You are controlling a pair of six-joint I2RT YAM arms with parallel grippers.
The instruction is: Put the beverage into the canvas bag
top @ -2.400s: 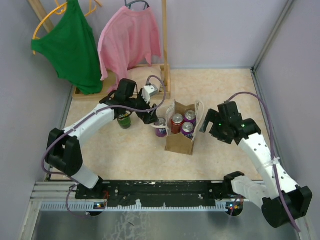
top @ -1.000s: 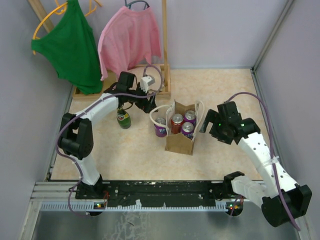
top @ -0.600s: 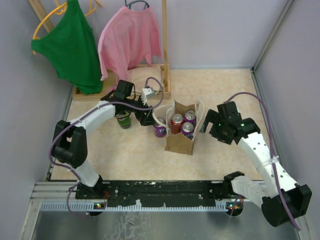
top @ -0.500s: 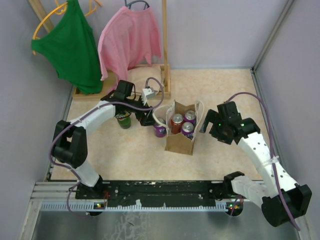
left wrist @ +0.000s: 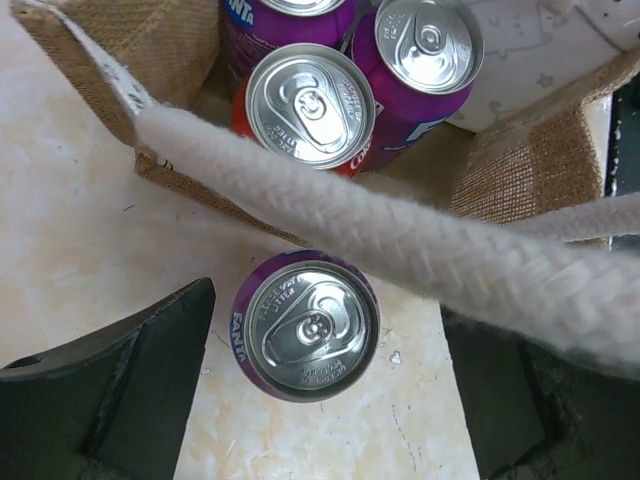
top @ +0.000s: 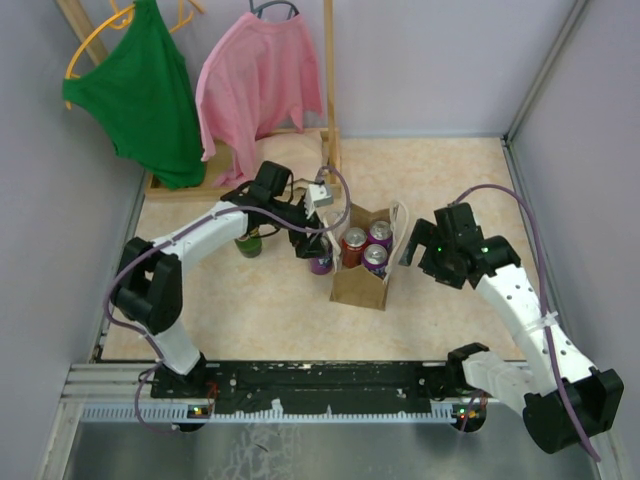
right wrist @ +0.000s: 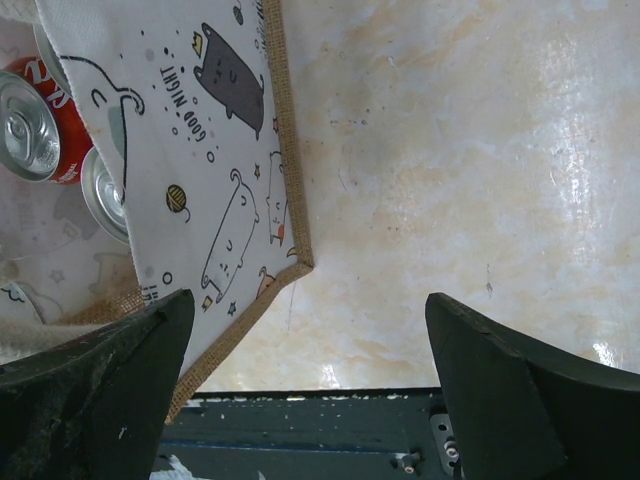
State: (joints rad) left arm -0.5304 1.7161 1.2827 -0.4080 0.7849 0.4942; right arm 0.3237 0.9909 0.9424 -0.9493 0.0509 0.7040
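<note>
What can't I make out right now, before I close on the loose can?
- Top view: left pincer tips and the loose can, mostly under the wrist.
- Left wrist view: near side of the canvas bag opening, covered by the handle; rear purple can cut by the top edge.
- Right wrist view: red can cut by the left edge.

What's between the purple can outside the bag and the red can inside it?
In the left wrist view: the pale handle and brown wall of the bag, between purple can and red can.
</note>
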